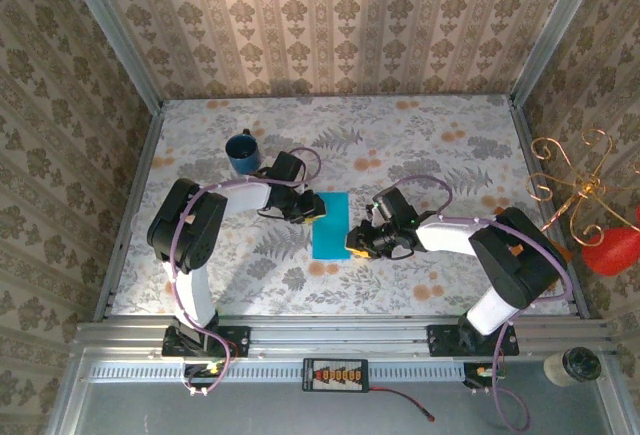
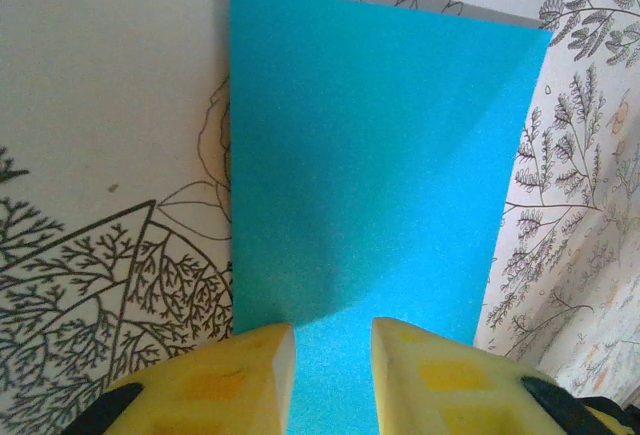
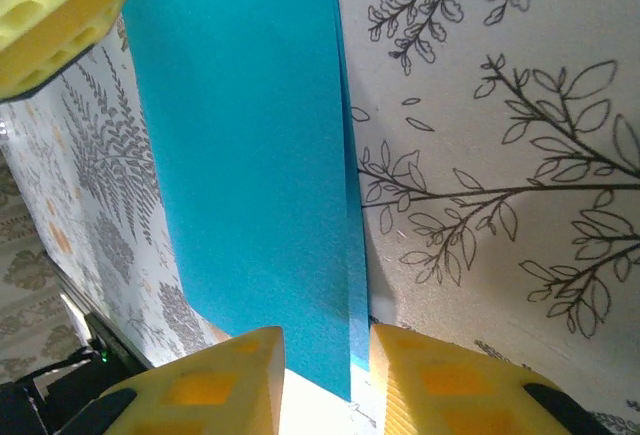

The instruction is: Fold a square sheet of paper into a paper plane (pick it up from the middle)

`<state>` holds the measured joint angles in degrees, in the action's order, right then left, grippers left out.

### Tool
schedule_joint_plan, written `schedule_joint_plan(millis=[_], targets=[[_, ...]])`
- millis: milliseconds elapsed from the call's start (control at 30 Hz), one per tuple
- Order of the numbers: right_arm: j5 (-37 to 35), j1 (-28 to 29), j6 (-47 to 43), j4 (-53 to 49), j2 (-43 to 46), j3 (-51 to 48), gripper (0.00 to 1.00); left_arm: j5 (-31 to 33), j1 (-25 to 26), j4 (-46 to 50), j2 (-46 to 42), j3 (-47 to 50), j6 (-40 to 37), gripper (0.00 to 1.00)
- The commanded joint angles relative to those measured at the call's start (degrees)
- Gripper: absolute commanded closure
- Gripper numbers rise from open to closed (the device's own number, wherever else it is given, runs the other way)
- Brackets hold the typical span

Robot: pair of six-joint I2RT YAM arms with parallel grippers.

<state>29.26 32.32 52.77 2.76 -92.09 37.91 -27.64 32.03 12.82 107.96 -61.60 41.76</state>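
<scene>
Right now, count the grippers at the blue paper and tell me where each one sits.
2. The left gripper is at the left edge of the turquoise paper, toward its far end; the right gripper is at its near right corner. Both are open.

The paper (image 1: 330, 223) lies on the table (image 1: 470, 145) between the left gripper (image 1: 313, 210) and the right gripper (image 1: 356, 245), with the mug (image 1: 241, 152) farther back, left of the left gripper.
</scene>
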Motion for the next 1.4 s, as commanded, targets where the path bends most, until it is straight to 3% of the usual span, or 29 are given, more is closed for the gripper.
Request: schedule_joint_plan(millis=[0, 233, 667, 967, 1200, 1367], targets=[[1.6, 0.6, 1.2, 0.8, -1.3, -1.0, 0.71, 1.2, -0.3, 2.4, 1.1, 1.4, 0.0, 0.72], [2.4, 0.8, 0.4, -0.3, -2.0, -1.0, 0.71, 1.3, -0.3, 2.3, 1.3, 1.4, 0.2, 0.73], [6.3, 0.9, 3.9, 7.3, -2.3, -3.2, 0.74, 1.4, -0.5, 2.3, 1.2, 1.9, 0.2, 0.72], [4.2, 0.4, 7.3, 11.7, -2.8, -4.0, 0.77, 1.2, -0.6, 2.7, 1.1, 1.9, -0.2, 0.72], [3.6, -0.2, 7.1, 10.3, -2.7, -4.0, 0.83, 1.1, -0.6, 3.4, 0.5, 1.6, -0.5, 0.72], [2.7, -0.3, 6.5, 7.6, -1.3, -4.2, 0.93, 1.0, 0.0, 5.2, -2.6, 0.4, -0.5, 0.72]])
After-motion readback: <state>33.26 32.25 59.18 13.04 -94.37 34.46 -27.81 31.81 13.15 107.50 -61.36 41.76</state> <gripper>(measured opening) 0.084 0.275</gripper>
